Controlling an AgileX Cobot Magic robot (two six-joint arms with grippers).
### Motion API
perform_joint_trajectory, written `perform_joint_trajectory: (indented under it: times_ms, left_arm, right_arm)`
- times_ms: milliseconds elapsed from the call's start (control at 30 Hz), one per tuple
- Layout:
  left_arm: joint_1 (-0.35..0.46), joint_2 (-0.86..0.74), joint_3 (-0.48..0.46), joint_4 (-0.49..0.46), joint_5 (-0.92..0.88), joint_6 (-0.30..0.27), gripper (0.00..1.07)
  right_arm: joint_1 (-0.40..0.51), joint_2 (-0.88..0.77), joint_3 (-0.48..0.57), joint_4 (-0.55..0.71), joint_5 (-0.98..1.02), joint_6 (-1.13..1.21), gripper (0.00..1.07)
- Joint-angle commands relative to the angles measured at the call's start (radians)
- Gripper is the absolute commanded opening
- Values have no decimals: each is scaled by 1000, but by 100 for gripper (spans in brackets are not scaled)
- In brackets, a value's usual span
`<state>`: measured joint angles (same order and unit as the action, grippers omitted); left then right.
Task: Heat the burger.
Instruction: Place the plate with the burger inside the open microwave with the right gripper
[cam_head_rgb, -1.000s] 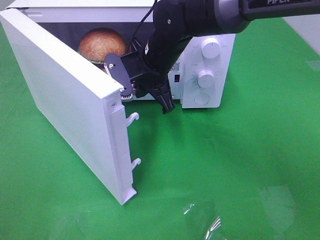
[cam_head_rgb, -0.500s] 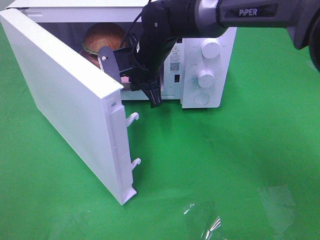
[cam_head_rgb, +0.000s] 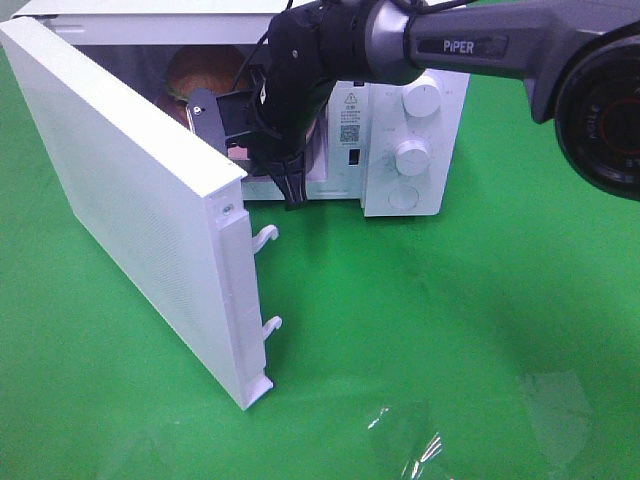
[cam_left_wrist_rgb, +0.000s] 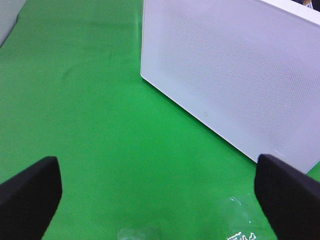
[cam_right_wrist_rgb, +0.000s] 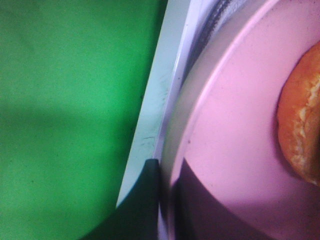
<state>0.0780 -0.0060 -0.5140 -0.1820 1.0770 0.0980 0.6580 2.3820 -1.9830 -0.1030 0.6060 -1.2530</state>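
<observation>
Green cloth (cam_head_rgb: 480, 320) covers the whole table, and the white microwave (cam_head_rgb: 440, 190) stands at its far side with its door (cam_head_rgb: 130, 200) swung wide towards the near left. From the right, the right arm (cam_head_rgb: 470, 45) reaches across to the oven's mouth.

Inside sits the pink plate (cam_right_wrist_rgb: 235, 140), and on it the burger (cam_head_rgb: 205, 70), deep in the far left of the cavity. The right gripper (cam_head_rgb: 292, 195) has its jaws pressed together, tip down at the plate's near rim by the sill (whether it nips that rim or only touches it, I cannot tell). The left gripper (cam_left_wrist_rgb: 160, 195) hangs with its jaws wide and empty, facing the door's outer face from the left.

Loading looks all but done, so the step in hand is leaving the plate settled inside. Next, I judge, the right arm must draw back clear of the opening without dragging the plate. The door then wants a push shut, and the two knobs (cam_head_rgb: 412, 155) on the right panel are untouched.
</observation>
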Motion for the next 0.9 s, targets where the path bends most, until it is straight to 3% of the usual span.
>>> perform_joint_trajectory:
  times_ms: [33, 467, 900]
  left_arm:
    - [3, -15, -1, -4, -8, -5, 96]
    - [3, -15, -1, -4, -8, -5, 96]
    - [3, -15, -1, -4, -8, -5, 96]
  right_arm:
    - [-3, -2, -29, -7, -53, 5, 0]
    - [-3, 17, -29, -7, -73, 54, 2]
    - [-3, 17, -29, -26, -96, 182, 32]
